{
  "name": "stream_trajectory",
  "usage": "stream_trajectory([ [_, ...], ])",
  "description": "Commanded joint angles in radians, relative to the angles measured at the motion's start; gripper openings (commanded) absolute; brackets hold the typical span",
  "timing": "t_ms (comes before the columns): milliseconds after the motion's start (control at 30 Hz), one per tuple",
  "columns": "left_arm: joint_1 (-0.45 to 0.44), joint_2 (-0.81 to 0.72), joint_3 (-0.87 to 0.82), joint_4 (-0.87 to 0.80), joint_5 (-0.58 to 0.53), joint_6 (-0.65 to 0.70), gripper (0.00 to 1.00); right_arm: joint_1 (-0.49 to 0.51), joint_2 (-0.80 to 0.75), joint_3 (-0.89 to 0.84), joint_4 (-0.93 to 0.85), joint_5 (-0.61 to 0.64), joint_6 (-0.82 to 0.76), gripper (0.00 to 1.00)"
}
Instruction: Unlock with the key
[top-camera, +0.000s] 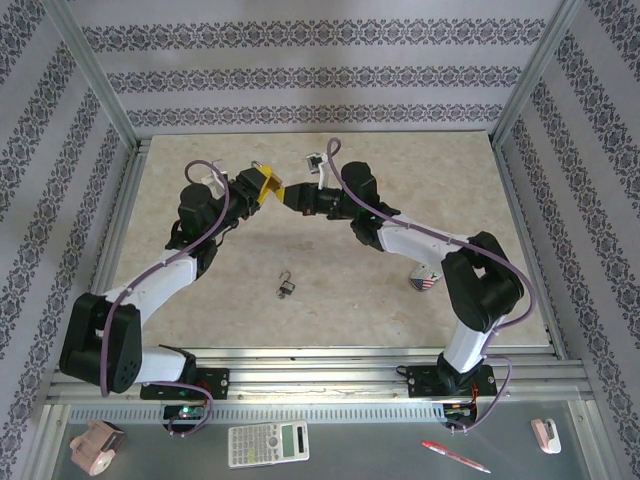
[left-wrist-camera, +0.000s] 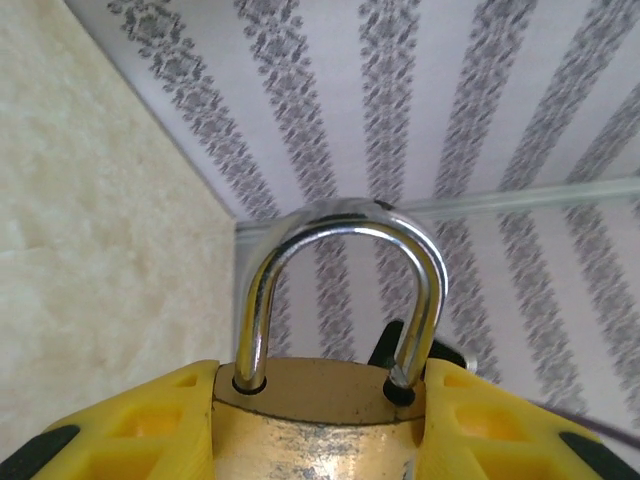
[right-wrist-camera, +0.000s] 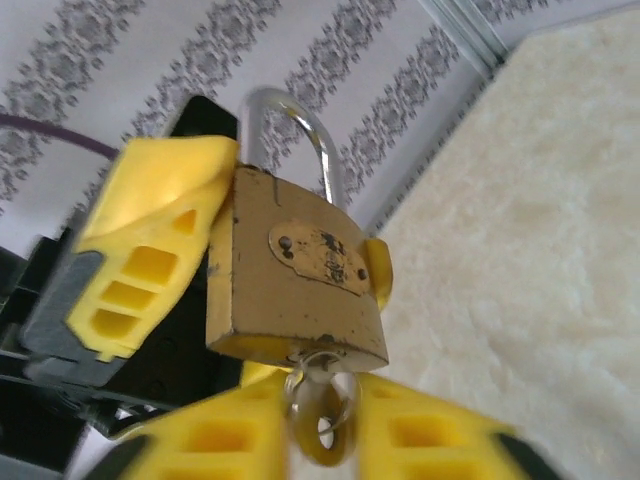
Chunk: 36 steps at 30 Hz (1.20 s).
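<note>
A brass padlock (top-camera: 277, 190) hangs above the far middle of the table, and my left gripper (top-camera: 262, 186) is shut on its body. In the left wrist view the yellow fingers (left-wrist-camera: 110, 430) clamp the padlock (left-wrist-camera: 320, 420) from both sides. Its steel shackle (left-wrist-camera: 340, 225) arches up, and the right leg's tip sits at the mouth of its hole. In the right wrist view the key (right-wrist-camera: 322, 420) sticks in the bottom of the padlock (right-wrist-camera: 290, 290). My right gripper (right-wrist-camera: 322, 440) is open, its yellow fingers (right-wrist-camera: 210, 440) close on either side of the key's head.
A small dark padlock (top-camera: 286, 288) lies on the table's middle, and a flag-patterned object (top-camera: 423, 282) sits by the right arm. On the near metal shelf lie a calculator (top-camera: 268, 443), a red pen (top-camera: 455, 456) and a tape dispenser (top-camera: 95, 445). Patterned walls surround the table.
</note>
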Motion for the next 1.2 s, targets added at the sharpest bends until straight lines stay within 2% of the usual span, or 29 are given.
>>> stream_trajectory([
  [0,-0.035,-0.094,0.096,-0.310,0.085,0.274,0.00,0.000,-0.103,-0.029,-0.227,0.098,-0.110,0.34],
  [133,-0.034,-0.113,0.164,-0.587,0.054,0.476,0.00,-0.013,-0.218,-0.086,-0.346,0.157,-0.158,0.46],
  [333,-0.068,-0.097,0.252,-0.874,-0.054,0.778,0.00,-0.016,-0.355,-0.106,-0.491,0.196,-0.227,0.55],
  [533,-0.209,-0.081,0.316,-1.017,-0.225,1.049,0.00,0.002,-0.281,0.078,-0.692,0.132,-0.260,0.54],
  [800,-0.284,-0.099,0.287,-0.962,-0.226,1.141,0.00,0.042,-0.237,0.071,-0.699,0.144,-0.262,0.48],
  [1167,-0.306,-0.150,0.246,-0.914,-0.176,1.163,0.00,0.044,-0.218,0.039,-0.716,0.197,-0.298,0.37],
])
